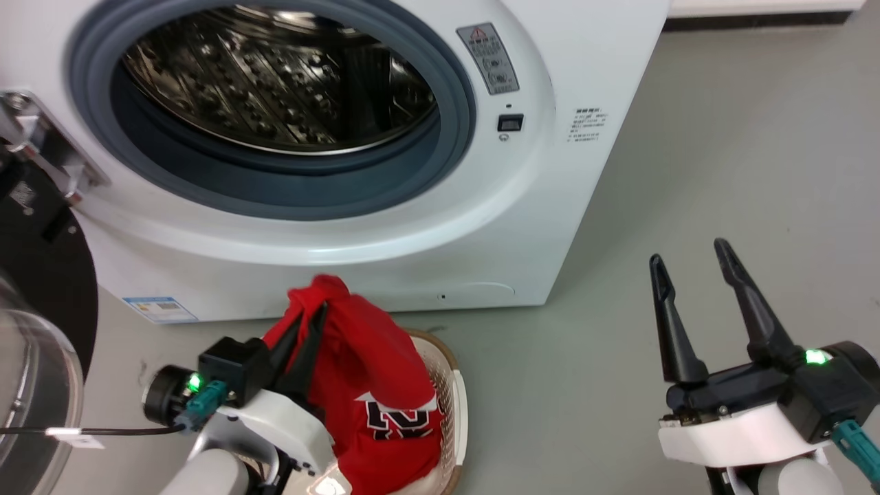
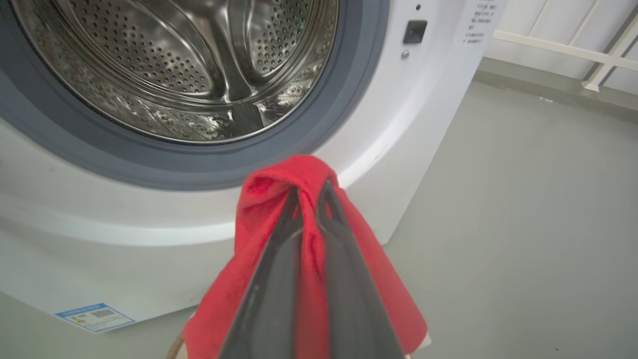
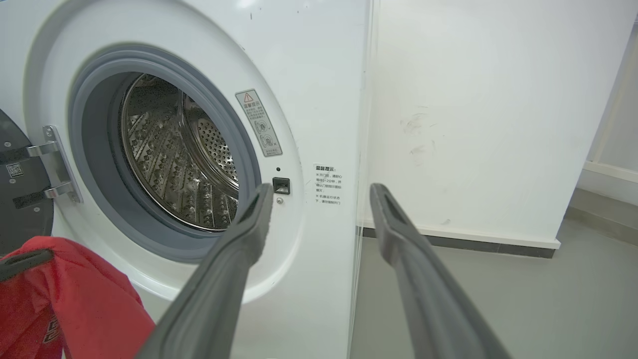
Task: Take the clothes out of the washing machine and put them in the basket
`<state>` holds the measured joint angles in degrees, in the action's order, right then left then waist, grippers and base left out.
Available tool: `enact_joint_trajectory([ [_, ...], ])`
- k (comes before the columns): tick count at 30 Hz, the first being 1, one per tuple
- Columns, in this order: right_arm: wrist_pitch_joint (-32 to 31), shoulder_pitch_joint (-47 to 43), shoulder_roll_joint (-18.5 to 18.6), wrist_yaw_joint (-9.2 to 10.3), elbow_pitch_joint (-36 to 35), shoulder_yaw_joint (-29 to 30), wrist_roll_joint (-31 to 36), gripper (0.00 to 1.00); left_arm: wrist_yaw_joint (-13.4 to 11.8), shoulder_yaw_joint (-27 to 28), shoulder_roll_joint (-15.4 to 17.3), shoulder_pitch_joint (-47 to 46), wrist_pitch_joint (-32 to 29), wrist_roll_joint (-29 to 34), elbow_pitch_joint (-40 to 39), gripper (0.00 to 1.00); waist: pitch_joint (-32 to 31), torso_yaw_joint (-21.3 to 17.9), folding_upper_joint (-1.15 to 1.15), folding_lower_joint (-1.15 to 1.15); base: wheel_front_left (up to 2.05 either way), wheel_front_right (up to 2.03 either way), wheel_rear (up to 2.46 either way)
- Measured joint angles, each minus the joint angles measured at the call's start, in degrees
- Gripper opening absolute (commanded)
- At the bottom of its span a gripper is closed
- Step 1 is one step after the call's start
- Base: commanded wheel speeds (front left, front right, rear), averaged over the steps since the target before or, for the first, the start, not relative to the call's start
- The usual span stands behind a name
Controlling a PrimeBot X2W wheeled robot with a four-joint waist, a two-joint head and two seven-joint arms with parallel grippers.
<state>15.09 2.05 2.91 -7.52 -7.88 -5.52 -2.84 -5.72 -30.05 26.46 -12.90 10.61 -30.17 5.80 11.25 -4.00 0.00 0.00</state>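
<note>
Left gripper (image 1: 313, 313) pinches the red clothes (image 1: 371, 357) in the head view; they hang into the basket (image 1: 455, 392) by the washing machine (image 1: 564, 206), and the right gripper (image 1: 689, 253) is wide apart with nothing in it. Left wrist view: two fingers (image 2: 279, 279) squeeze the clothes below the drum (image 2: 174, 75). Right wrist view: fingers spread wide, clothes at the bottom left.

Left claw (image 1: 313, 313) tight on the clothes (image 1: 371, 357); right claw (image 1: 689, 253) wide apart, fingers upward
</note>
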Motion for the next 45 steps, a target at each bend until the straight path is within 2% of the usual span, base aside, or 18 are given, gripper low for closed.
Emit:
enact_joint_trajectory([
  [3,0.0,1.1,0.0,0.00,-0.6,0.2,0.2,1.00,1.1,-1.0,-1.7,-0.5,0.9,-0.2,5.3,0.00,2.1,-0.5,0.00,0.00,0.00,0.00,0.00],
  [4,0.0,2.5,0.0,0.00,-1.3,0.2,0.3,1.00,2.3,-1.6,-2.9,-2.4,1.4,-0.3,10.9,0.00,4.6,-1.0,0.00,0.00,0.00,0.00,0.00],
  [7,0.0,4.2,0.0,0.00,-1.7,0.3,0.3,1.00,3.8,-2.0,-4.5,-5.0,2.0,-0.7,16.6,0.00,7.3,-1.6,0.00,0.00,0.00,0.00,0.00],
  [12,0.0,6.9,0.0,0.00,-2.7,1.0,0.1,1.00,5.5,-3.4,-5.5,-10.1,2.7,1.5,27.6,0.00,12.3,-2.6,0.00,0.01,0.00,0.00,0.00],
  [25,0.0,12.8,0.0,0.00,-4.4,3.9,-2.0,1.00,9.3,-5.6,-10.4,-26.3,2.5,3.2,55.1,0.00,26.0,-5.1,0.00,0.01,0.00,0.00,0.00],
  [34,0.0,15.7,0.0,0.00,-5.8,5.0,-2.8,1.00,9.5,-6.6,-11.9,-33.3,0.8,3.8,65.2,0.00,33.8,-6.2,0.00,0.01,0.00,0.00,0.00],
  [38,0.0,15.9,0.0,0.00,-5.9,5.3,-3.0,1.00,9.7,-7.3,-12.9,-33.7,-4.0,3.5,67.1,0.00,35.7,-6.2,0.00,0.01,0.00,0.00,0.00],
  [40,0.0,16.1,0.0,0.00,-5.7,5.2,-3.0,1.00,9.8,-7.4,-13.2,-33.7,-4.1,3.2,67.3,1.00,35.4,-6.1,0.00,0.01,0.00,0.00,0.00],
  [45,0.0,16.3,0.0,0.00,-5.1,4.7,-3.0,1.00,10.2,-7.3,-14.0,-32.5,-0.8,2.6,67.5,1.00,33.0,-5.6,0.00,0.01,0.00,0.00,0.00],
])
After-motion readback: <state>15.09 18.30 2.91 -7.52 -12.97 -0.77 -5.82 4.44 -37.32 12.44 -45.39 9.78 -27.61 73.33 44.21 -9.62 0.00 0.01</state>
